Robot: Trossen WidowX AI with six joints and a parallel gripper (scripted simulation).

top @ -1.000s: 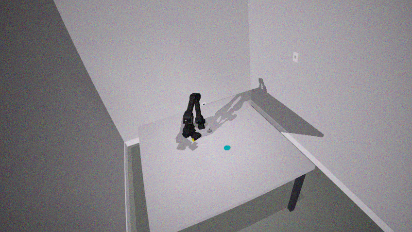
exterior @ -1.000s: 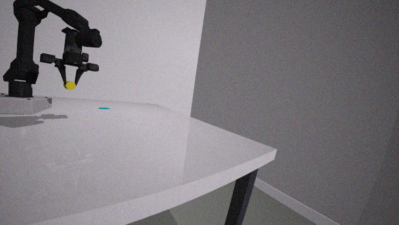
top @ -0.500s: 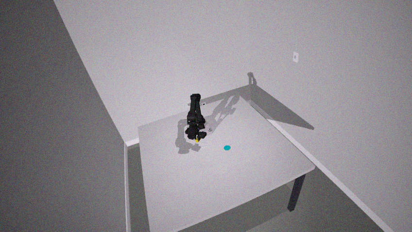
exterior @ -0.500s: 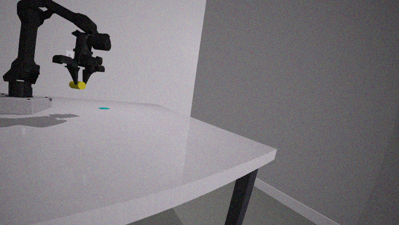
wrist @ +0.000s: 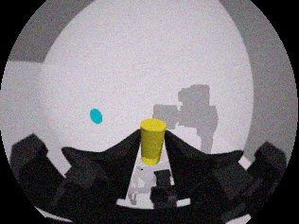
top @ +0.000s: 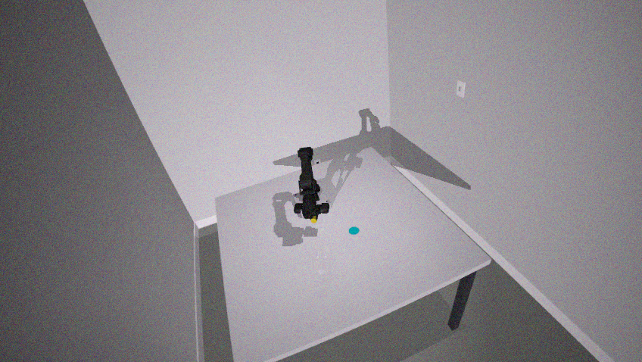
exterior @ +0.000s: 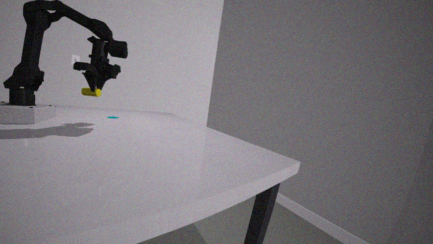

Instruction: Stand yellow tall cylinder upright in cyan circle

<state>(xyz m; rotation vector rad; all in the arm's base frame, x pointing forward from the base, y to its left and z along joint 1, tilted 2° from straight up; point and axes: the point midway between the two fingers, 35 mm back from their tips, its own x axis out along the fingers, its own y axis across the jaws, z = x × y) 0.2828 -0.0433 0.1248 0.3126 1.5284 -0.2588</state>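
Note:
The yellow tall cylinder [top: 313, 220] [exterior: 88, 91] [wrist: 152, 141] is held in the air, lying nearly level. My gripper [exterior: 96, 91] [wrist: 152, 132] is shut on it, with one finger on each side, and points down above the table. The cyan circle [top: 353, 230] [exterior: 112, 117] [wrist: 96, 116] is a flat disc on the table. It lies to the right of the gripper in the top view and left of the cylinder in the wrist view. Nothing stands on the circle.
The white table [top: 359, 279] [exterior: 182, 169] carries the arm's base block [exterior: 18, 115] at the left in the exterior view. Arm shadows fall on the table. Walls stand behind the table and at its right side in the top view.

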